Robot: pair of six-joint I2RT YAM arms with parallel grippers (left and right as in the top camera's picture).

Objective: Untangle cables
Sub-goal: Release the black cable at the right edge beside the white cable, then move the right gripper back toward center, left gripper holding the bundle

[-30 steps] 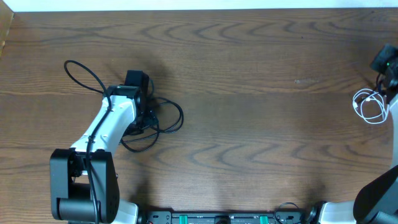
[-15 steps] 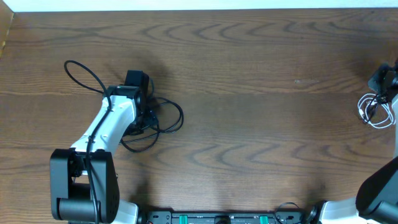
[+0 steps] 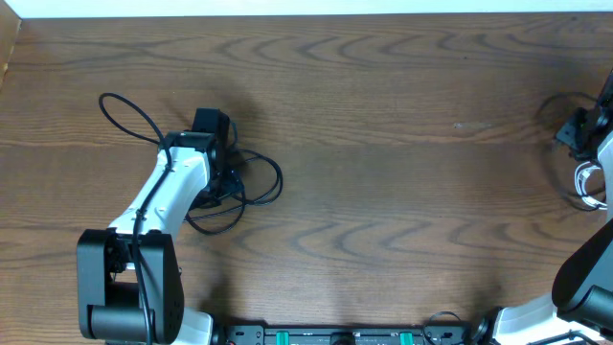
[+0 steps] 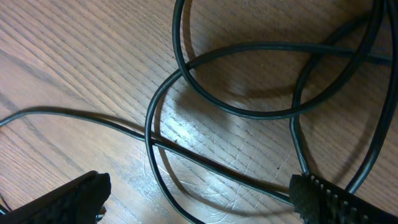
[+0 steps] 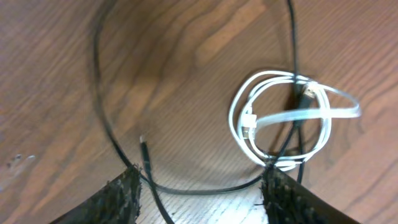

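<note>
- Table [image 3: 383, 77]: brown wood grain, both arms working on it.
- Left gripper [image 4: 199, 202]: positioned over the left half of the table, above the black cables [image 3: 239, 187]. Jaws are spread wide; both dark fingertips [image 4: 68, 196] are seen at the lower corners of the left wrist view. Nothing is gripped.
- Black cables: a loose tangle of overlapping loops lies flat on the left half of the table, partly hidden under the white left arm [image 3: 172, 187]. One long loop reaches out toward the table's left edge. In the left wrist view several strands are crossed over each other, and one strand runs across the table between the fingertips, touched by neither.
- Right gripper [image 5: 205, 196]: positioned at the table's right edge. Jaws are parted, and nothing is seen clamped between them.
- White cable [image 5: 247, 121]: a small coil of several turns lies on the table by its right edge, just ahead of the right gripper. In the overhead view only part of it [image 3: 586, 182] is seen beside the right arm [image 3: 594, 278].
- Single black cable [image 5: 107, 124]: a wide arc is falling onto the table by the right edge. It passes between the right fingers, and one strand crosses through the white coil. A small plug end [image 5: 146, 158] lies on the table near the left finger of that gripper.
</note>
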